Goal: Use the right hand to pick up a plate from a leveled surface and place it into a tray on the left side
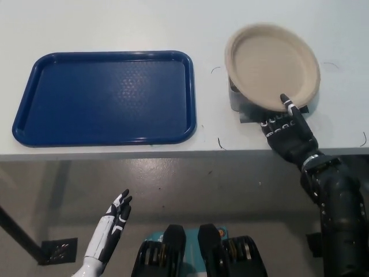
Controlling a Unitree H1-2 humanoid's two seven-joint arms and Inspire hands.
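The beige paper plate (268,60) is at the table's right, its near rim pinched by my black right hand (288,134). One finger lies on top of the rim and the others are tucked beneath it. The plate looks raised and slightly tilted above a small grey stand (236,100). The empty blue tray (104,95) lies flat on the table to the left, a short gap away from the plate. Below the table edge at lower left, my white left hand (112,225) rests with its fingers extended and nothing in it.
The white table (115,26) has its front edge running across the middle of the picture, with grey floor below it. Small dark marks dot the tabletop between the tray and the stand.
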